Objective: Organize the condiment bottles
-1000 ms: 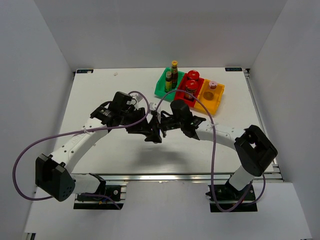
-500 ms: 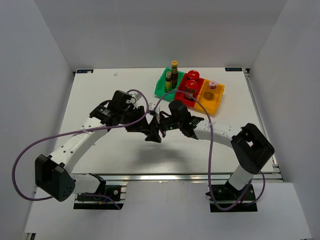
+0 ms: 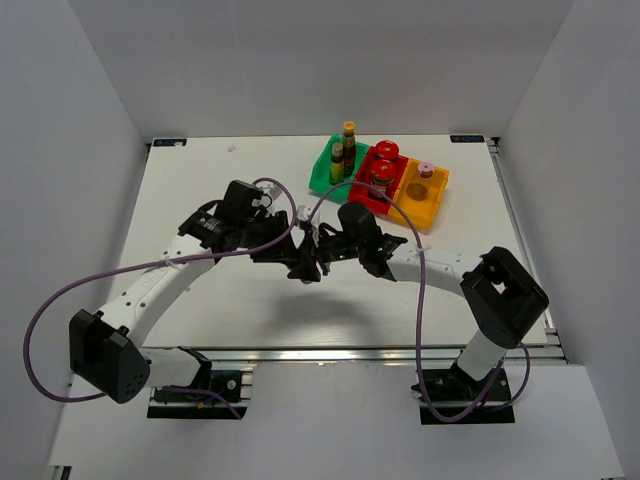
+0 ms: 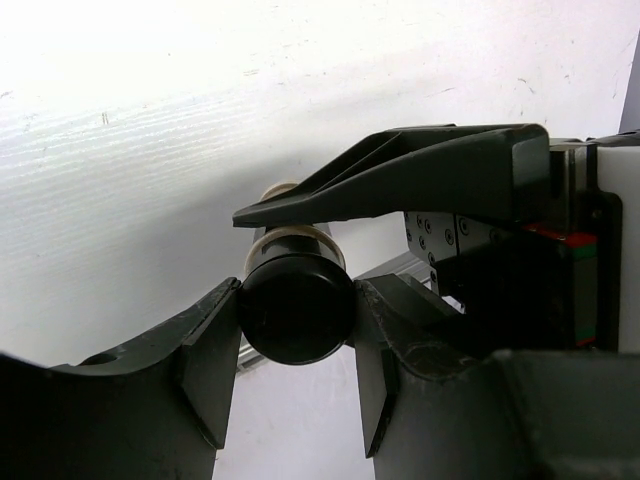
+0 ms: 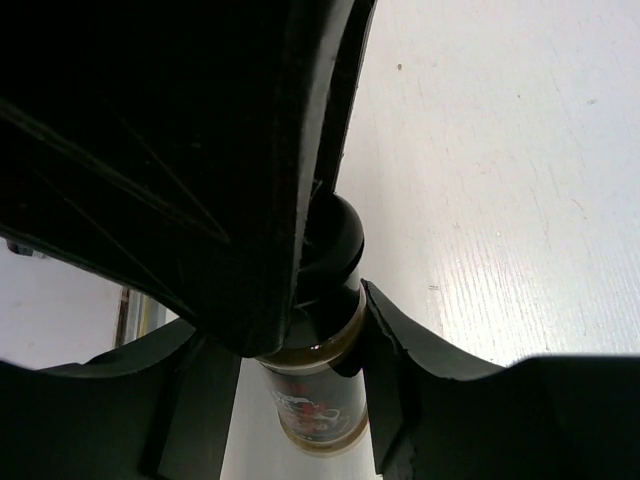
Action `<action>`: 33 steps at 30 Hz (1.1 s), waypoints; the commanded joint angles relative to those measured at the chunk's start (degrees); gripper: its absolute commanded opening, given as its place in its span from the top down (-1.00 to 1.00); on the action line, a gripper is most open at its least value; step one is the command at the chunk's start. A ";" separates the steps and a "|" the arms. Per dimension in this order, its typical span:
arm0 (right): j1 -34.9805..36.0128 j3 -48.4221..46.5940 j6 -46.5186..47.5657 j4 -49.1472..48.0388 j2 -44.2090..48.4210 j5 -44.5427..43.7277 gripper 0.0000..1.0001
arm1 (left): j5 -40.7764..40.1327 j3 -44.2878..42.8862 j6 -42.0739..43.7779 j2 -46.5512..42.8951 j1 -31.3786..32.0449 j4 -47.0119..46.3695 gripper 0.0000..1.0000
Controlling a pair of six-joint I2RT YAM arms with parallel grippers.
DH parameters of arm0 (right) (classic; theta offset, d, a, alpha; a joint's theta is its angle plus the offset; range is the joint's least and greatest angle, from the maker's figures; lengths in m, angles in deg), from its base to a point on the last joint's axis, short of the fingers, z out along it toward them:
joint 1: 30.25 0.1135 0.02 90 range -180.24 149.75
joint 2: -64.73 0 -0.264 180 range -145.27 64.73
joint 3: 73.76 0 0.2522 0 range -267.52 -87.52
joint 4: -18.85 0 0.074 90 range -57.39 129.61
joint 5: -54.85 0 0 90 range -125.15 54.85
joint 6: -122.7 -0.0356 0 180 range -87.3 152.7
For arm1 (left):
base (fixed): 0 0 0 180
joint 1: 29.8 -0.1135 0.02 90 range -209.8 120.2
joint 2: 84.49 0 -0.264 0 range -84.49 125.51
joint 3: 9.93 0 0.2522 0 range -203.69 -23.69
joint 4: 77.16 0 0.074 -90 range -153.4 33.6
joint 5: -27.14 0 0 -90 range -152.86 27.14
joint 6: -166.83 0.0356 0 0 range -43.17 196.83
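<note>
1. L tool (image 4: 295,338): clenched on the black cap of the shaker (image 4: 295,305), one pad on each side of the cap.
2. R tool (image 5: 290,372): clenched on the same shaker, lower down on the dark body just under the cap. Label shows below its fingers.
3. Shaker sits btwn the two tools, gripped by both. Tools meet tip to tip over mid counter (image 3: 200,170). Its base is off the counter.
4. Beyond the tools, to their right: green bin (image 3: 320,180) w/ two yellow-capped bottles (image 3: 349,140), upright.
5. Next right, touching it: red bin (image 3: 362,187) w/ two red-lidded jars (image 3: 387,152).
6. Furthest right: yellow bin (image 3: 430,206) w/ pink-capped bottle (image 3: 425,172), upright.
</note>
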 commanded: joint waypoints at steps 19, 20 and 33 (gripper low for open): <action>-12.89 13.37 -15.02 -17.00 11.58 -14.16 0.59 | -27.95 5.31 -8.49 -10.15 -2.86 -19.20 -0.96; -14.90 13.82 -17.21 -18.24 11.94 -17.66 0.58 | -30.66 5.48 -8.94 -9.80 -3.73 -20.09 -0.96; -31.34 3.54 -3.25 -4.01 19.15 -18.95 0.55 | -33.68 9.79 -6.39 -8.56 -7.78 -30.37 -0.96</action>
